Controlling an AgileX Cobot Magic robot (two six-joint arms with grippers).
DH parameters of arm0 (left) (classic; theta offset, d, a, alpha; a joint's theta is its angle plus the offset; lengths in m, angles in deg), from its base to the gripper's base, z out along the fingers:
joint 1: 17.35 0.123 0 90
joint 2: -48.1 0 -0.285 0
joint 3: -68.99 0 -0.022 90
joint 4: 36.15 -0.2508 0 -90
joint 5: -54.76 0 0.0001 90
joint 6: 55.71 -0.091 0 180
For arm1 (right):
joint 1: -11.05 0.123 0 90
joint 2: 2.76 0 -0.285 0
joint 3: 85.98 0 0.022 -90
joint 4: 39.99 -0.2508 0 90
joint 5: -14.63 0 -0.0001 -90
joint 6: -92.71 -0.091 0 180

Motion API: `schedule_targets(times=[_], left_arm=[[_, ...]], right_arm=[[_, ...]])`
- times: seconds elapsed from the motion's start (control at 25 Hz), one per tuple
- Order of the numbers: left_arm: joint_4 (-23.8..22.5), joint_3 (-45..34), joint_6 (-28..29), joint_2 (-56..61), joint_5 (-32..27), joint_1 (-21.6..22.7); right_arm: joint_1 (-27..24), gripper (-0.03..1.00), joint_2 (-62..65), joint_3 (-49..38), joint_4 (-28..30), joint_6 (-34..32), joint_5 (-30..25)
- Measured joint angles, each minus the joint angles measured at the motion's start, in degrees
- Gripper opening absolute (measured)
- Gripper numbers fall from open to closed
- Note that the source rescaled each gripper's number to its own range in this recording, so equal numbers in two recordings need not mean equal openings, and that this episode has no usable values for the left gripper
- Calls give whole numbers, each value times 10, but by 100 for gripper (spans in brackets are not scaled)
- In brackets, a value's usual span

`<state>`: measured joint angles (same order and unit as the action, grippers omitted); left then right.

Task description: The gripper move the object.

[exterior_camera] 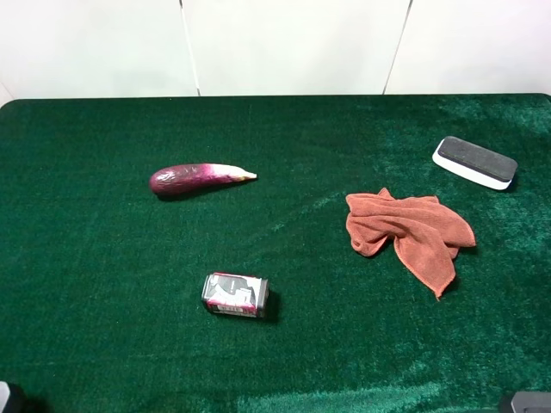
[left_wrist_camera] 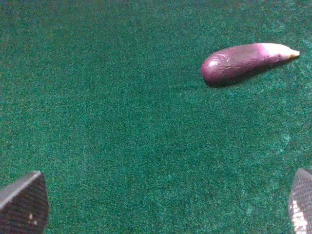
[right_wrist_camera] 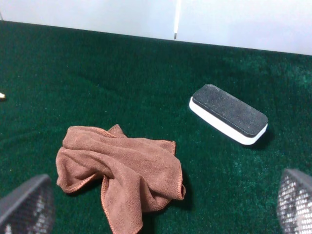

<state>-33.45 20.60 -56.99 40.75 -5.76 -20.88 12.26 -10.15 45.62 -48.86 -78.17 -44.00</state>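
The eraser [exterior_camera: 474, 162], a white block with a black felt top, lies on the green cloth at the far right. It also shows in the right wrist view [right_wrist_camera: 228, 114]. My right gripper [right_wrist_camera: 161, 214] is open and empty, well short of the eraser, with its fingers [right_wrist_camera: 27, 207] wide apart. In the exterior view only a corner of it [exterior_camera: 527, 402] shows at the bottom right. My left gripper [left_wrist_camera: 161, 204] is open and empty over bare cloth, its fingertips [left_wrist_camera: 22, 202] at the frame's lower corners.
A purple eggplant [exterior_camera: 198, 179] lies left of centre; it also shows in the left wrist view [left_wrist_camera: 243, 61]. A crushed can [exterior_camera: 235, 294] lies near the front middle. A crumpled orange-brown cloth [exterior_camera: 409, 232] lies between the right gripper and the eraser. A white wall [exterior_camera: 284, 43] backs the table.
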Motion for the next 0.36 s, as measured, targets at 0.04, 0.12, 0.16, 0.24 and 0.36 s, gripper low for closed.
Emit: schedule_targets(times=[0.04,0.12,0.16,0.24,0.36], left_arm=[[0,0,0,0,0,0],[0,0,0,0,0,0],[0,0,0,0,0,0],[0,0,0,0,0,0],[0,0,0,0,0,0]], right_arm=[[0,100,0,0,0,0,0],[0,100,0,0,0,0,0],[0,100,0,0,0,0,0],[0,100,0,0,0,0,0],[0,100,0,0,0,-1,0]])
